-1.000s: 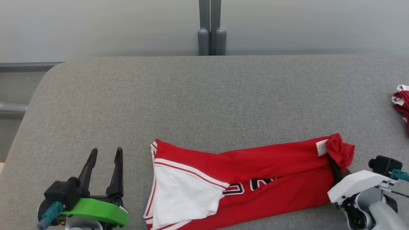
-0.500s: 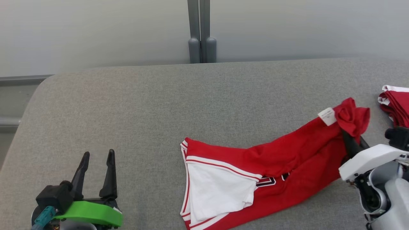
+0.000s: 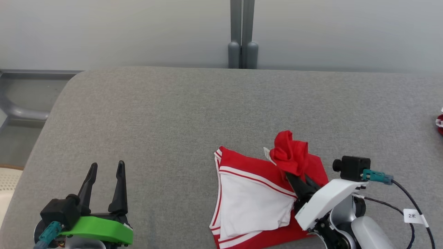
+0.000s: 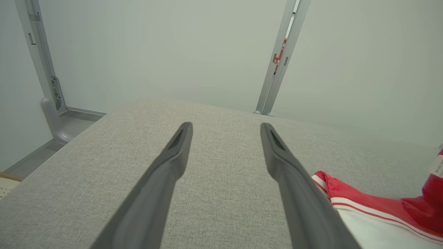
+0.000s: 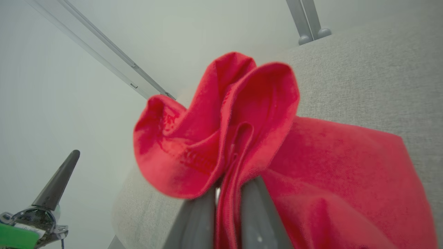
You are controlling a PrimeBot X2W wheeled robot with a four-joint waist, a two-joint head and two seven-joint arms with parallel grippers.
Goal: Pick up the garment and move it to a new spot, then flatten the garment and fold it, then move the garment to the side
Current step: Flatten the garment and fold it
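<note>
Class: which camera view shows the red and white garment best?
The head view: most of the garment shows, red with a white panel. The right wrist view shows the bunched red end clamped in the right pincer; the left wrist view, one trimmed corner.

The right gripper's fingertips are buried in the bunched red garment. Its lower edge runs off the head view, and another red cloth (a mere sliver) is cut at right.

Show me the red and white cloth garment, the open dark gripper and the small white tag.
Red and white cloth garment (image 3: 254, 202): head view, white panel.
Open dark left gripper (image 3: 107, 164): head view, between its fingertips.
Small white tag (image 3: 267, 154): head view, its middle.
</note>
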